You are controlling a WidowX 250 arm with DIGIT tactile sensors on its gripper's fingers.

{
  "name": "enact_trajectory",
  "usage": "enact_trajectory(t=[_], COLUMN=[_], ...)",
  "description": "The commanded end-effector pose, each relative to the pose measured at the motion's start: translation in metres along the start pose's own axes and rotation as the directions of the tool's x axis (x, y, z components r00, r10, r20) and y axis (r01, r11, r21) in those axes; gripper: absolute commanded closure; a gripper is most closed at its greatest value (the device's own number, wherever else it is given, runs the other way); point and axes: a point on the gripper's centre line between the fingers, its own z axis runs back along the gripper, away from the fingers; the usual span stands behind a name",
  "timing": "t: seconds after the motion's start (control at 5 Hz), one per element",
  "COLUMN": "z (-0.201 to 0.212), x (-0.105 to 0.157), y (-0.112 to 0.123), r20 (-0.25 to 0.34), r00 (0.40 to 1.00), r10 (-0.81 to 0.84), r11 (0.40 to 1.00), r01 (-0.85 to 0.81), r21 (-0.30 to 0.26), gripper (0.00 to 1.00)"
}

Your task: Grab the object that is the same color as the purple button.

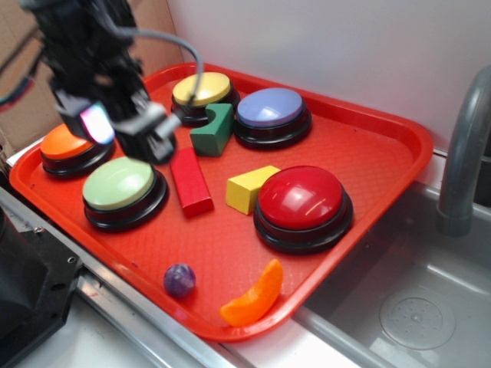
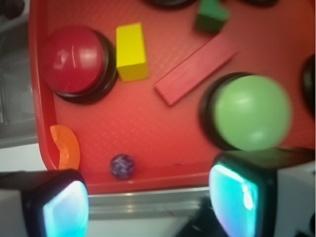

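Observation:
A small dark purple ball (image 1: 179,280) lies near the front edge of the red tray (image 1: 368,146); the wrist view shows the ball (image 2: 122,166) near the tray's lower rim. The purple button (image 1: 271,113) stands at the tray's back, right of the yellow one, and only the edge of its black base shows in the wrist view. My gripper (image 1: 126,129) hangs high over the tray's left side, above the green button (image 1: 123,188), far from the ball. It is open, with nothing between its fingers (image 2: 61,207).
Also on the tray: a red button (image 1: 301,203), yellow button (image 1: 203,92), orange button (image 1: 69,146), green block (image 1: 213,132), red bar (image 1: 190,180), yellow block (image 1: 249,188), orange crescent (image 1: 257,297). A sink (image 1: 418,299) and faucet (image 1: 464,153) lie to the right.

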Motion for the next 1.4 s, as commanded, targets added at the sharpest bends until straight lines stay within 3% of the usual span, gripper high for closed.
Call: enact_trajectory(t=[0.0,0.2,0.6,0.8,1.0,1.2], z=[-0.057,-0.080,-0.101,-0.106,-0.107,-0.107], x=[-0.006,-0.013,-0.023,-0.023,-0.022,-0.021], y=[-0.025,-0.033,-0.025,-0.021,-0.018,-0.017], r20=[-0.043,-0.067,-0.062,-0.066,-0.068,-0.095], r00=[0.996,0.995,0.998,0.998,0.997,0.995], r10=[-0.078,-0.069,-0.007,0.006,0.030,0.012], r11=[0.997,0.993,0.982,0.982,0.985,0.988], r01=[0.079,0.075,0.019,0.006,-0.018,0.003], r21=[0.020,0.091,0.186,0.190,0.172,0.156], gripper=[0.00,0.00,0.00,0.10,1.00,1.00])
